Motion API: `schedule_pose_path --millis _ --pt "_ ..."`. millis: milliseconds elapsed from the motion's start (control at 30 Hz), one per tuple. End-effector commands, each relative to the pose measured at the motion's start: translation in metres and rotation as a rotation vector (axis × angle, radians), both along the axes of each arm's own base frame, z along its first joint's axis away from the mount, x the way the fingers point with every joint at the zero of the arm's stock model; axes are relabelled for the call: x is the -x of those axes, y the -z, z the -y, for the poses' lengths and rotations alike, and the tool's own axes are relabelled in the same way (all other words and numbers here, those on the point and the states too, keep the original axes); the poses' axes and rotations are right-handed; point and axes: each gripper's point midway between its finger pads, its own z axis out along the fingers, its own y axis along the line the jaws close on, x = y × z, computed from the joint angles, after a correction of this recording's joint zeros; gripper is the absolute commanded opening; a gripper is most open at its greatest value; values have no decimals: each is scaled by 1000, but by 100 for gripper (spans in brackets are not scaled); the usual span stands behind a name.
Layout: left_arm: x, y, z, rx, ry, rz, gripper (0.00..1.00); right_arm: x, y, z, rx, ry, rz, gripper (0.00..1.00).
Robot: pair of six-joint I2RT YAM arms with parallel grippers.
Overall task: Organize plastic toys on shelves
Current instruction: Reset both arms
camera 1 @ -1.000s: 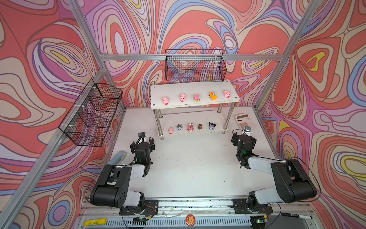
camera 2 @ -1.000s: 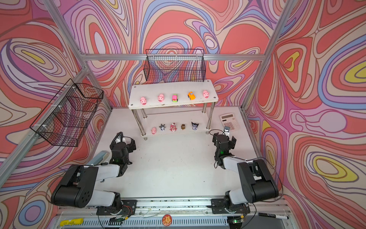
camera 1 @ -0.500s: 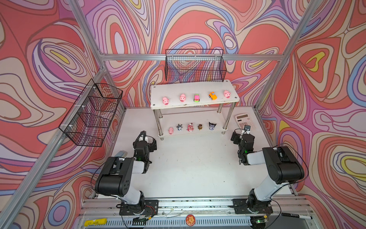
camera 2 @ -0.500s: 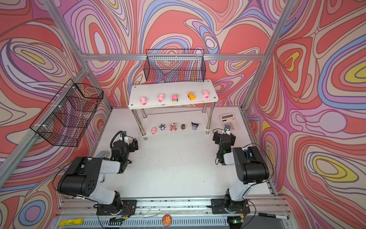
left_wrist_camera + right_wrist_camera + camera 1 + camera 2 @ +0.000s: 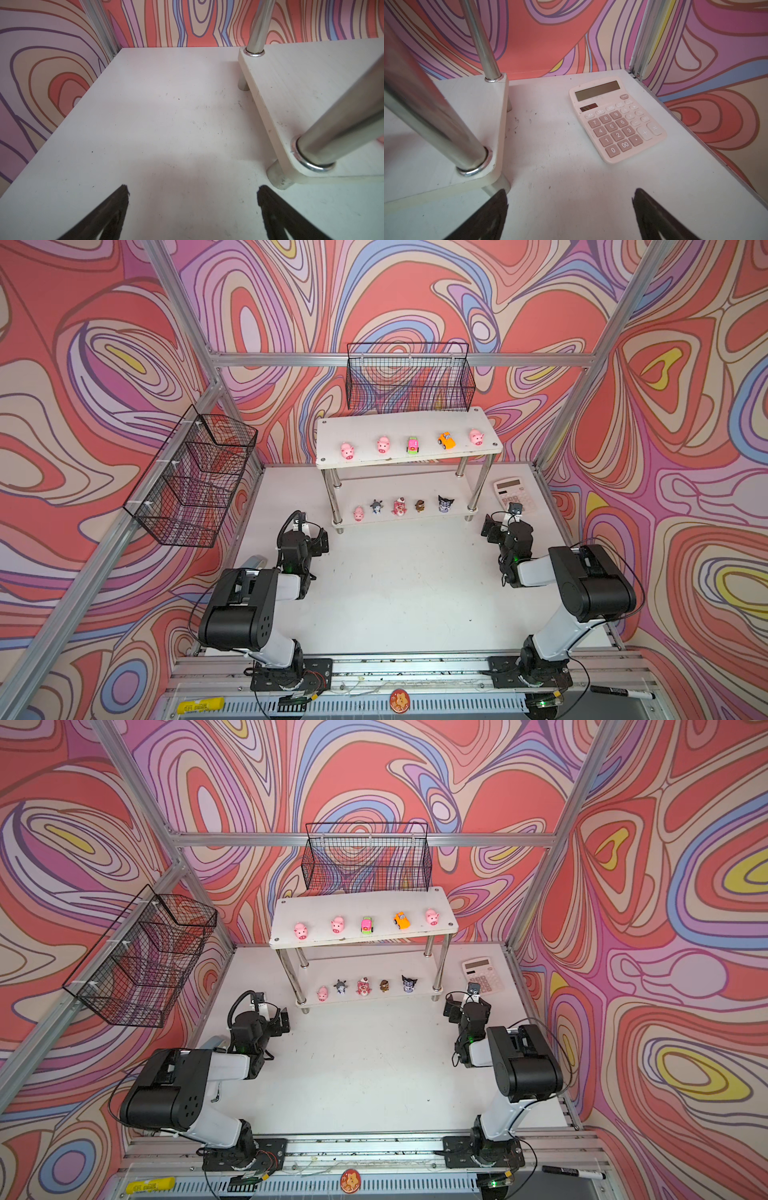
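One white tabletop carries the two-tier shelves at its back, with the left end effector and right end effector out front, both spread wide and empty, the right one near a pink calculator. All ten plastic toys sit on the shelves: three pink pigs, pink-green car and orange car up top, then a fourth pig, grey figure, pink bear, brown figure and dark horned figure on the lower board.

Swirly pink/red/purple walls w/ alu frame, 2 black wire baskets, white tabletop.
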Motion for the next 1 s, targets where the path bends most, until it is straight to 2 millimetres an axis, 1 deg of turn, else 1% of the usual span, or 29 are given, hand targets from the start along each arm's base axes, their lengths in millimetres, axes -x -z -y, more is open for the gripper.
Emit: schedule_pose_path --millis 0,967 --pt "-2 -6 0 6 6 17 100 1 0 2 4 0 6 98" --pt "-2 -6 0 6 6 19 100 1 1 2 5 -1 4 98"
